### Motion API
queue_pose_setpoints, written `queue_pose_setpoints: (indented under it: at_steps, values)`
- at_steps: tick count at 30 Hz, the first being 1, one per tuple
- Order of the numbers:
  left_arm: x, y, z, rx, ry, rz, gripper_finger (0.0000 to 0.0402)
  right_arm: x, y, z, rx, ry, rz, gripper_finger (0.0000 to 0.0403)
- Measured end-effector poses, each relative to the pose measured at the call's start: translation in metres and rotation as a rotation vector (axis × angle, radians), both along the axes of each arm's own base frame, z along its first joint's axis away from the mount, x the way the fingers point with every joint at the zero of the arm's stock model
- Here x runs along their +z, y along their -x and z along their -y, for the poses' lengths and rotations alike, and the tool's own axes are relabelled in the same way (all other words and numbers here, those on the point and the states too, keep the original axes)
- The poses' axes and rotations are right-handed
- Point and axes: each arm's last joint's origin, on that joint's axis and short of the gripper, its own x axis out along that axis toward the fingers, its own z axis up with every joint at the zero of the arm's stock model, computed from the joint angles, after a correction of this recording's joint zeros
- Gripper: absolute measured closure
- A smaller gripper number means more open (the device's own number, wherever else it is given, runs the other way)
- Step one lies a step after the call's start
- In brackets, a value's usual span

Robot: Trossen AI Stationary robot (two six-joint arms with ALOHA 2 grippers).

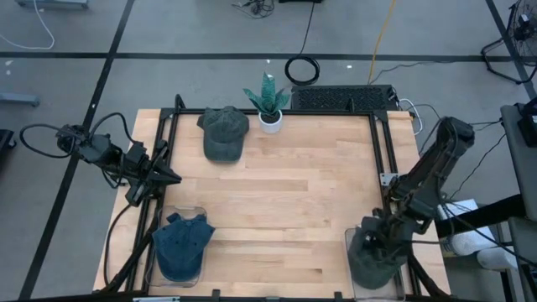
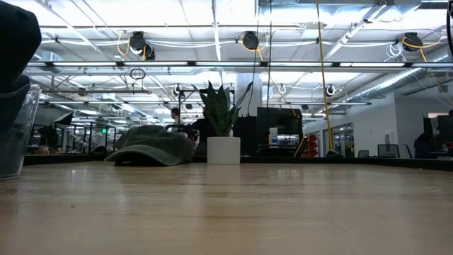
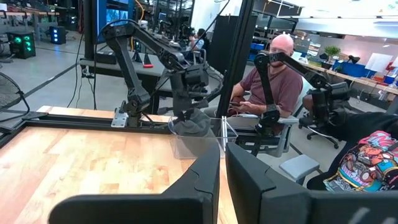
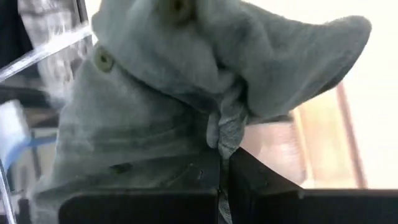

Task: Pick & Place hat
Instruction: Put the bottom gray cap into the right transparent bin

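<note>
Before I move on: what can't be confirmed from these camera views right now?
- Right gripper fingertips: high view, hidden by its own arm; the right wrist view shows them pinched on a fold of the grey hat.
- Right bin: cut off by the high view's lower edge.
- Whether that hat rests on the bin floor: no view shows it.
- Blue hat and its bin: low view, cut by the left edge.

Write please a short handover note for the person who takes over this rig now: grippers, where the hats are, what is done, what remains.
Right gripper: shut on the grey hat, at the clear bin on the table's near right corner.
Left gripper: shut, holds nothing, waiting at the left edge.
Blue hat: lies in the near left tray.
Green hat: on the table beside the potted plant, untouched.
Left: release the grey hat, probably then move the green one.
</note>
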Motion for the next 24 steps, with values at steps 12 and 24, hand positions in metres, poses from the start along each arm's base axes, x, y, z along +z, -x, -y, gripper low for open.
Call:
queue_pose_setpoints:
  at_steps: [12, 24]
  values:
    - [0.000, 0.000, 0.000, 0.000, 0.000, 0.000, 0.0371, -0.024, -0.006, 0.014, -0.096, -0.043, -0.160, 0.0403]
    - [0.000, 0.000, 0.000, 0.000, 0.000, 0.000, 0.0371, -0.017, -0.020, 0.006, -0.086, -0.142, 0.010, 0.0346]
